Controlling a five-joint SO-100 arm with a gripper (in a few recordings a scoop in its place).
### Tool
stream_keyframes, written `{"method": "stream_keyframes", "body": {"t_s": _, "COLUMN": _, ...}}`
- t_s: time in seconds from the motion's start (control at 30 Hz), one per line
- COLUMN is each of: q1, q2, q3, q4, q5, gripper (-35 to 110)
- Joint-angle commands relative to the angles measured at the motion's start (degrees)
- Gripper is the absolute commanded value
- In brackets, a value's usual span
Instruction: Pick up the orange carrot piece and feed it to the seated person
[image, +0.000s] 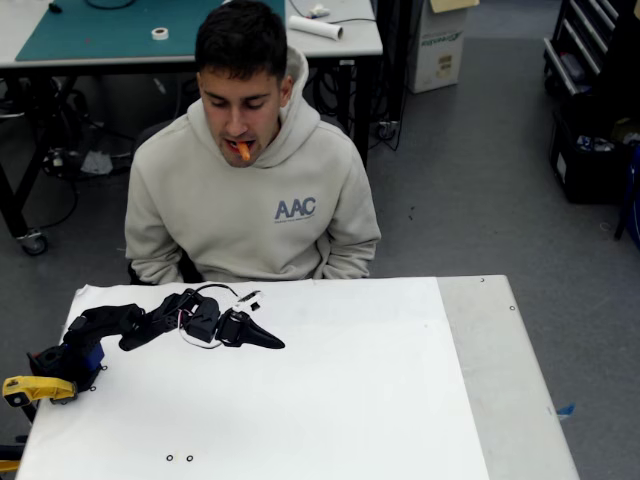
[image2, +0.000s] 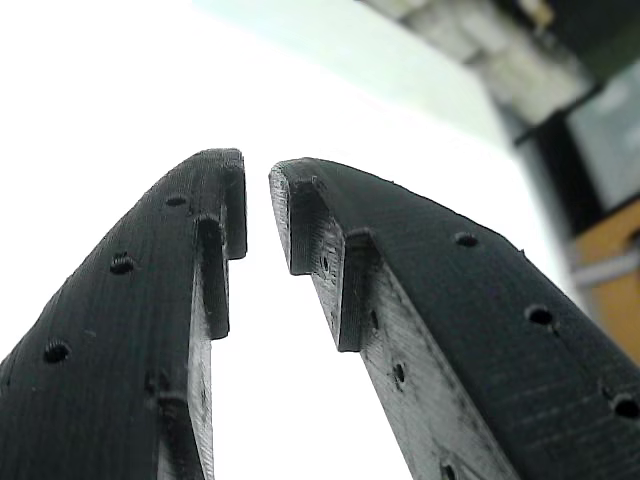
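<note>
The seated person (image: 250, 215) in a light beige hoodie sits behind the white table (image: 350, 400), head bent down. The orange carrot piece (image: 243, 150) sticks out of the person's mouth. My black arm lies folded low along the table's back left. Its gripper (image: 272, 343) points right, well below and in front of the person and apart from the carrot. In the wrist view the gripper (image2: 257, 175) has its fingertips nearly together with only a thin slit. Nothing sits between them, just white table beyond.
A yellow-handled tool (image: 35, 388) lies at the table's left edge by the arm's base. The white sheet stops short of the table's grey right strip (image: 510, 380). Behind the person stands a desk with a green mat (image: 110, 30), a tape roll and a paper roll.
</note>
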Motion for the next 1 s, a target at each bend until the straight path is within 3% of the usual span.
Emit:
{"method": "stream_keyframes", "body": {"t_s": 0.0, "q1": 1.4, "q2": 3.8, "q3": -3.1, "q4": 3.8, "q5": 6.0, "gripper": -2}}
{"method": "stream_keyframes", "body": {"t_s": 0.17, "q1": 0.5, "q2": 11.0, "q3": 1.8, "q4": 18.7, "q5": 9.4, "gripper": -2}}
{"method": "stream_keyframes", "body": {"t_s": 0.37, "q1": -2.5, "q2": 23.5, "q3": 19.0, "q4": 31.6, "q5": 14.2, "gripper": -2}}
{"method": "stream_keyframes", "body": {"t_s": 0.97, "q1": -17.9, "q2": 53.3, "q3": 72.8, "q4": 33.3, "q5": 27.1, "gripper": -2}}
